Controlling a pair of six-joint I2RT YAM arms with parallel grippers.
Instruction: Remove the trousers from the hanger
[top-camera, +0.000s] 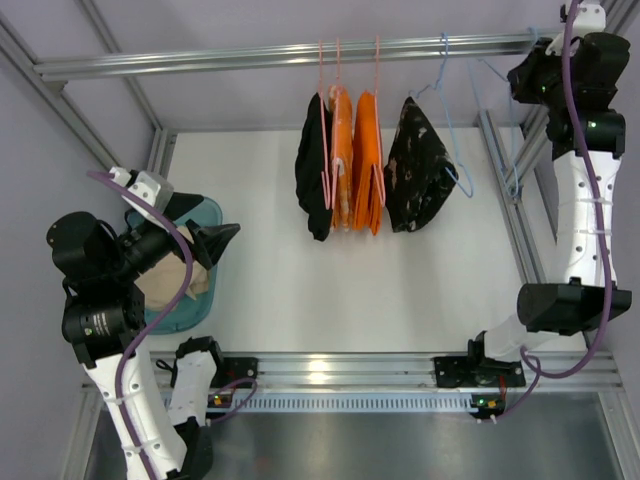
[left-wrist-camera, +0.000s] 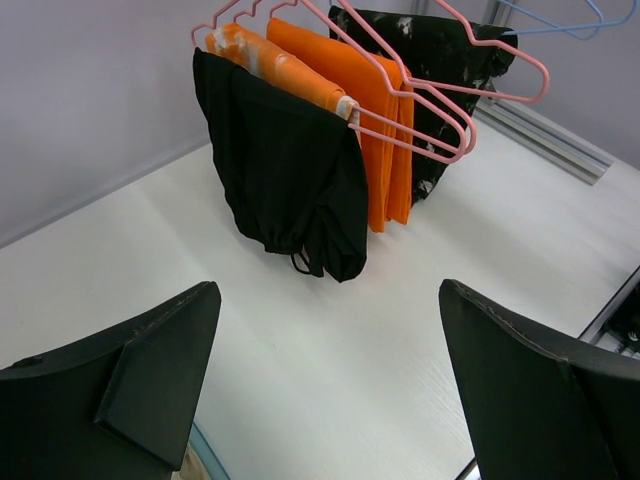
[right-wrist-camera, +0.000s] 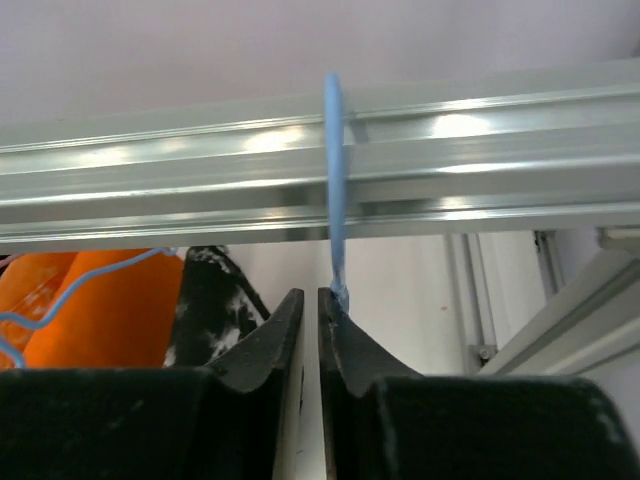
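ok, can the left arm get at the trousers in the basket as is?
Probably yes. The left end effector hangs open right over the teal basket where the trousers lie, nothing visible between them.

I can read no text, brand, number or sign in any view. At eight o'clock in the top view, the left arm's black housing (top-camera: 97, 322) carries a tiny pale mark, too small to make out.

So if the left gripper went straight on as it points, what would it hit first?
Most likely the black garment, hanging straight ahead of the open left gripper, though depth is unclear.
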